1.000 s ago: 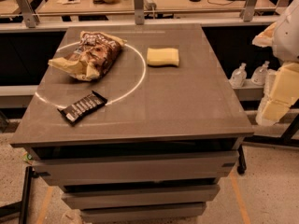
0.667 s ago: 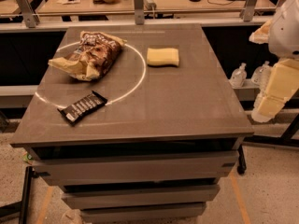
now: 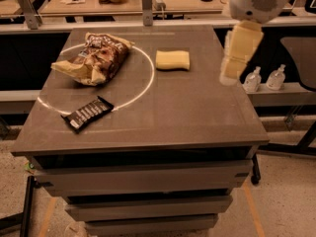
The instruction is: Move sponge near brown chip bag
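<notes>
The pale yellow sponge (image 3: 173, 60) lies flat on the grey table (image 3: 168, 112), toward the back and right of centre. The brown chip bag (image 3: 95, 59) lies wrinkled at the back left, inside a white circle painted on the table. The gap between sponge and bag is about one sponge length. My gripper (image 3: 232, 73) hangs from the white arm above the table's right edge, to the right of the sponge and well apart from it. It holds nothing.
A slim black candy bar wrapper (image 3: 88, 113) lies at the front left on the white circle line. Two clear bottles (image 3: 266, 78) stand on a shelf to the right of the table. A cluttered bench runs along the back.
My arm and gripper have swung left from beyond the table's right side to above its right edge, closer to the sponge. The sponge, bag and wrapper have not moved.
</notes>
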`<state>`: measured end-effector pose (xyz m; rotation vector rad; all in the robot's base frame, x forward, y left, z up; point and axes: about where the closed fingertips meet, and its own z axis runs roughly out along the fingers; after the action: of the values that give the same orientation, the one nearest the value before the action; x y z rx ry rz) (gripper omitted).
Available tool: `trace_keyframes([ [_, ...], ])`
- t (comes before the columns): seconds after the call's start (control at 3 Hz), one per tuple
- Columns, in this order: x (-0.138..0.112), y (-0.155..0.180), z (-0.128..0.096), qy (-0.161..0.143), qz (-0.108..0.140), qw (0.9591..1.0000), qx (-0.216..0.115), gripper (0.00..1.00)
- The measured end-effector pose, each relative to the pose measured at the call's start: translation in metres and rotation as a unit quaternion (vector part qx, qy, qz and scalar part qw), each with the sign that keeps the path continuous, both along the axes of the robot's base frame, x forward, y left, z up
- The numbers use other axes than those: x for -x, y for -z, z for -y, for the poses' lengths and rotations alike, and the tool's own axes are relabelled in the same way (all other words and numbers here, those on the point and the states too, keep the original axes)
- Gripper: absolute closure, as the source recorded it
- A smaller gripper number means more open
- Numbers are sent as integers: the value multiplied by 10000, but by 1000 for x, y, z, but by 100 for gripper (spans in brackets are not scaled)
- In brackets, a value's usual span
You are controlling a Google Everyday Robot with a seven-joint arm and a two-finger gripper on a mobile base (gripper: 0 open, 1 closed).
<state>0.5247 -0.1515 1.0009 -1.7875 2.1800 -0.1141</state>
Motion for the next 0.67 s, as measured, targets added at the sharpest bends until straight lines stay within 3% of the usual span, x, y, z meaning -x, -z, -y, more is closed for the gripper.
trace_keyframes([
  [0.33,-55,2,-23,-78,-71,9994,-339,0],
  [0.67,-101,17,-41,-209,-230,9935,-1093,0],
])
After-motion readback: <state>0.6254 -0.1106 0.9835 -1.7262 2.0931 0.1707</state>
